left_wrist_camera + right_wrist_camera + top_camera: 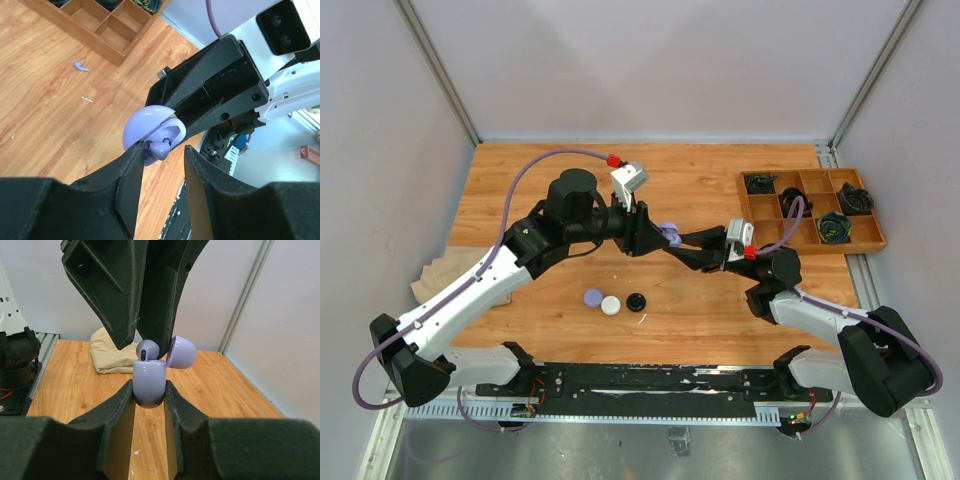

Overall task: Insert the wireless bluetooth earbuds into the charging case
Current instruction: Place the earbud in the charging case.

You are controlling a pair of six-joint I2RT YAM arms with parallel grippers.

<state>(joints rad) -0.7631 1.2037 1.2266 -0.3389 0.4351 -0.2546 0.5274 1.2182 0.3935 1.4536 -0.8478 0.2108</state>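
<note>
My right gripper is shut on the lower body of a lavender charging case and holds it above the table, its lid swung open. A lavender earbud sits in the mouth of the case. My left gripper hangs over it, open, one finger against the earbud and the other apart from it. A second lavender earbud lies loose on the wood. In the top view both grippers meet at the case mid-table.
Three round cases, lavender, white and black, lie in a row near the front. A wooden divided tray with coiled cables stands at the back right. A beige cloth lies at the left edge.
</note>
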